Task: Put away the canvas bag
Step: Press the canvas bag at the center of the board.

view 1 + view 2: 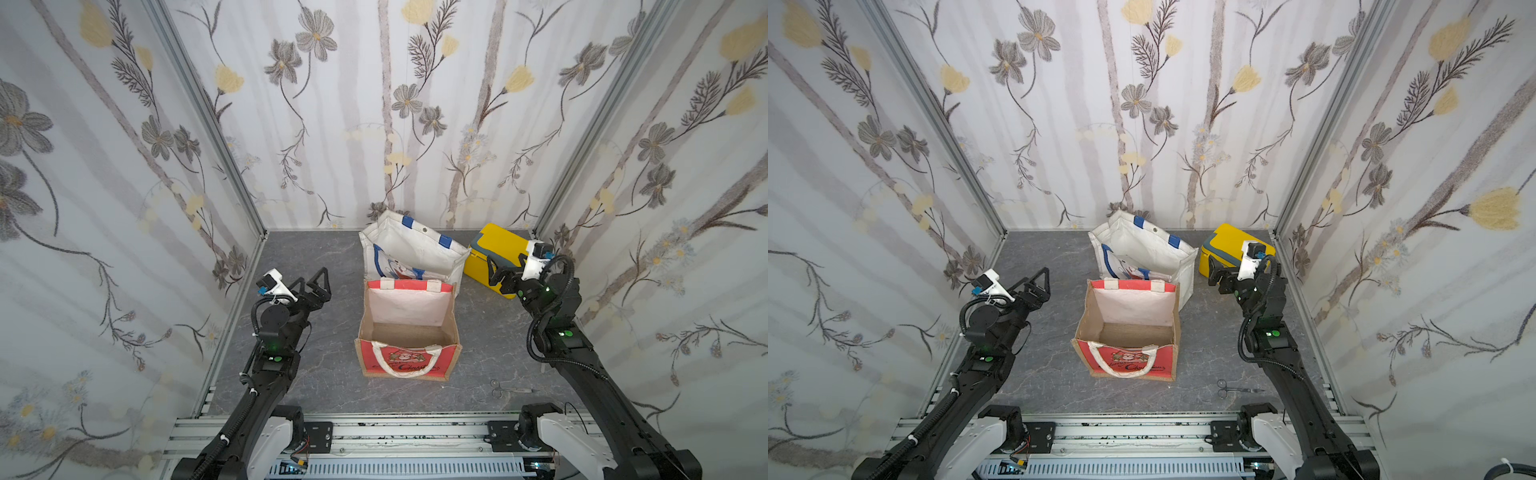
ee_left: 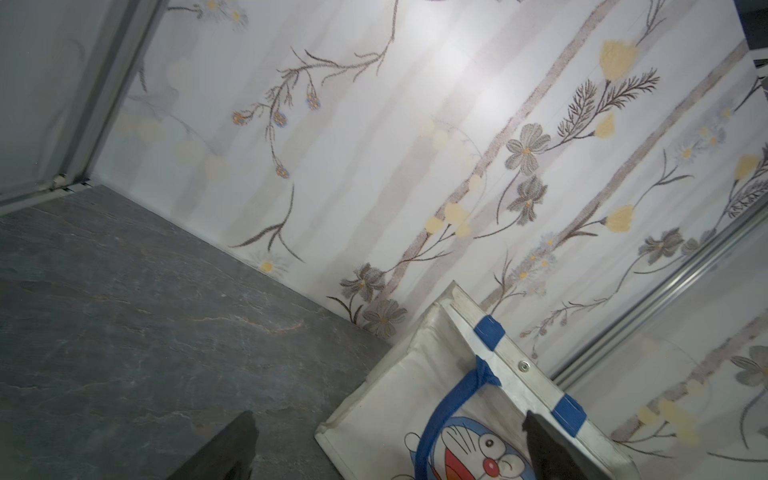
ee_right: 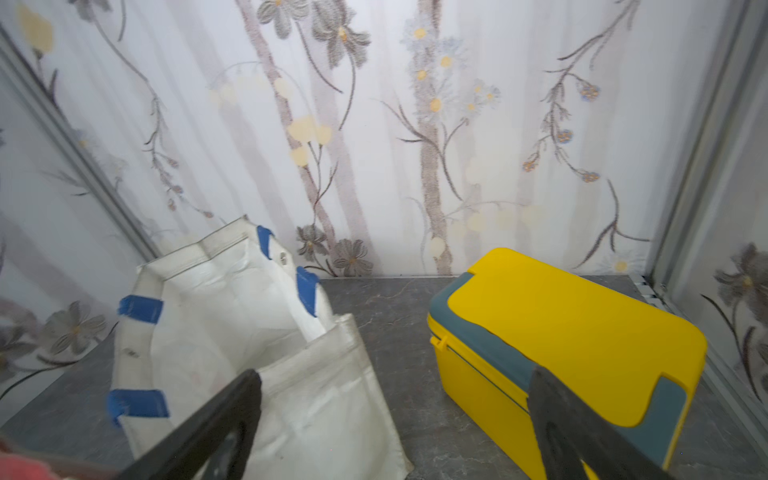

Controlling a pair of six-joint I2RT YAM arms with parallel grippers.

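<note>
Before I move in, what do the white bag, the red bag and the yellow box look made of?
White bag: stiff matte canvas-like cloth; it creases yet stands open.
Red bag: probably coarse jute, brown woven edges.
Yellow box: smooth moulded plastic, even sheen.

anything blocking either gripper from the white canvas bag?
Nothing visible. Left gripper and right gripper flank the white canvas bag, jaws open. The red bag stands on the bag's near side and the yellow box lies beneath the right gripper; neither is in the path.
</note>
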